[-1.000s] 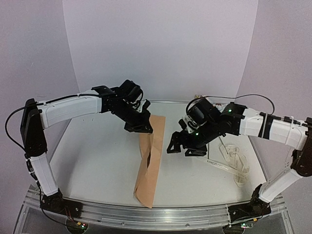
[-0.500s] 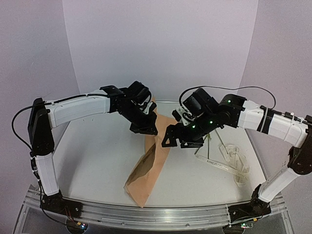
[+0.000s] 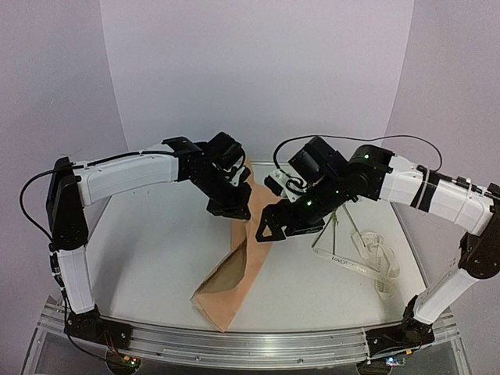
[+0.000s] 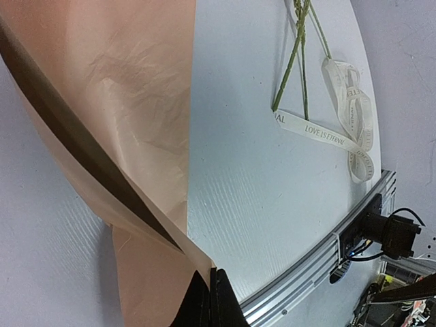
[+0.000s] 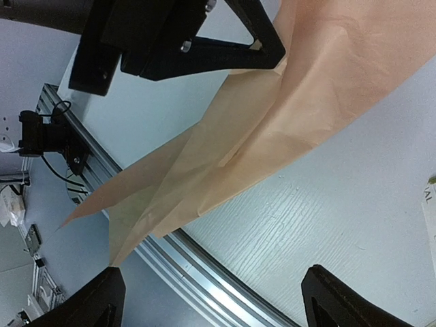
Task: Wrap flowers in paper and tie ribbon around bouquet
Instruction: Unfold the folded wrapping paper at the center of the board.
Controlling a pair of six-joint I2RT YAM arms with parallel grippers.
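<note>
Hanging pinched in left claw (image 3: 233, 209), one paper sheet (image 3: 234, 269); right claw (image 3: 283, 228) spread wide; one ribbon (image 4: 327, 135), three stems (image 4: 294, 58).

We are in a robotics lab, at a test bench: a white table (image 3: 156, 258) boxed in by plain pale backdrop panels (image 3: 258, 70), with an aluminium rail (image 3: 258, 344) along its near edge (small lights glow on it). The left arm (image 3: 117, 173) and right arm (image 3: 437, 195) are bolted there, and wired black hardware (image 4: 381, 235) sits beyond the edge.
</note>
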